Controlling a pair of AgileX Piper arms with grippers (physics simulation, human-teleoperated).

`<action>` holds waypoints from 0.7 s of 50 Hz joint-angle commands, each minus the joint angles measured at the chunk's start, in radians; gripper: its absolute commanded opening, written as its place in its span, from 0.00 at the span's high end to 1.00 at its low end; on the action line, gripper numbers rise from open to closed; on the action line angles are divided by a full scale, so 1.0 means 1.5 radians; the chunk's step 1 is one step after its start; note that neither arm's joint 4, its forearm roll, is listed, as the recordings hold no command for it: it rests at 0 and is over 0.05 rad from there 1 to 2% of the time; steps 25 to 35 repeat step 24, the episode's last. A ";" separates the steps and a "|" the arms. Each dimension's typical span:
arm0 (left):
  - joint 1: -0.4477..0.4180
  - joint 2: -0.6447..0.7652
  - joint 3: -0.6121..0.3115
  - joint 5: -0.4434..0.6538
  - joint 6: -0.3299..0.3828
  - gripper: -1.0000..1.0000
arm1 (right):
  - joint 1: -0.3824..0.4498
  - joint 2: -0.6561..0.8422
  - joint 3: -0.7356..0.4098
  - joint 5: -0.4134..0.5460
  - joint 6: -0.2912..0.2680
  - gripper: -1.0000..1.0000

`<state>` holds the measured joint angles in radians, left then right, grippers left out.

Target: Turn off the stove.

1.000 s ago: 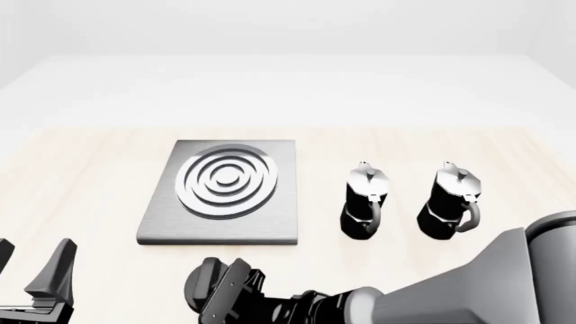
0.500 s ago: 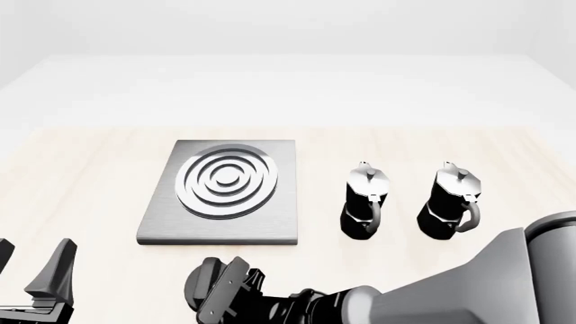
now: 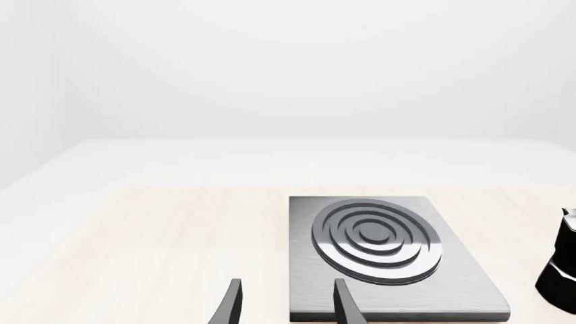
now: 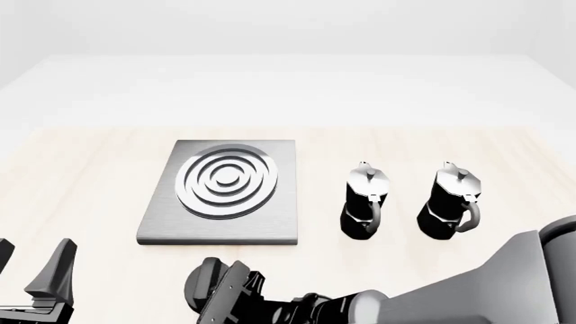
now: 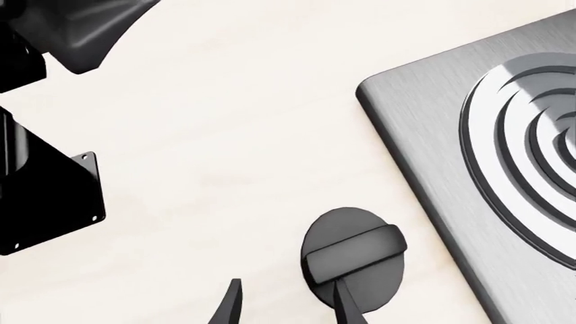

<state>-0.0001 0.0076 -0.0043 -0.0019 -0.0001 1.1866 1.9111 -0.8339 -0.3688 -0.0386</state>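
The stove is a square brushed-grey plate (image 4: 270,223) with concentric silver rings; it also shows in the left wrist view (image 3: 459,283) and the right wrist view (image 5: 432,142). Its small black round knob (image 4: 197,283) with a ridge lies on the table in front of the plate. In the right wrist view the knob (image 5: 354,253) lies just beyond my right gripper (image 5: 286,312), whose fingers are apart. One fingertip (image 5: 346,307) overlaps the knob's near edge, and the ridge lies outside the gap. My left gripper (image 4: 32,264) is open and empty at the near left.
Two black-and-silver moka pots (image 4: 365,202) (image 4: 450,202) stand right of the stove plate; one shows at the edge of the left wrist view (image 3: 562,270). A black bracket (image 5: 40,182) lies well to the left of the knob in the right wrist view.
My right arm has sunk slightly lower in the front view, with its gripper staying at the knob. The left arm, stove plate and pots have not moved.
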 commanded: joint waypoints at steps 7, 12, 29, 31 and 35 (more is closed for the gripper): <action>0.000 0.000 0.000 0.000 0.000 0.00 | -0.001 -0.048 0.050 -0.016 0.010 0.00; 0.000 0.000 0.000 0.000 0.000 0.00 | -0.008 -0.070 0.069 -0.017 0.009 0.00; 0.000 0.000 0.000 0.000 0.000 0.00 | -0.026 -0.142 0.119 -0.008 0.005 0.00; 0.000 0.000 0.000 0.000 0.000 0.00 | -0.026 -0.142 0.119 -0.008 0.005 0.00; 0.000 0.000 0.000 0.000 0.000 0.00 | -0.026 -0.142 0.119 -0.008 0.005 0.00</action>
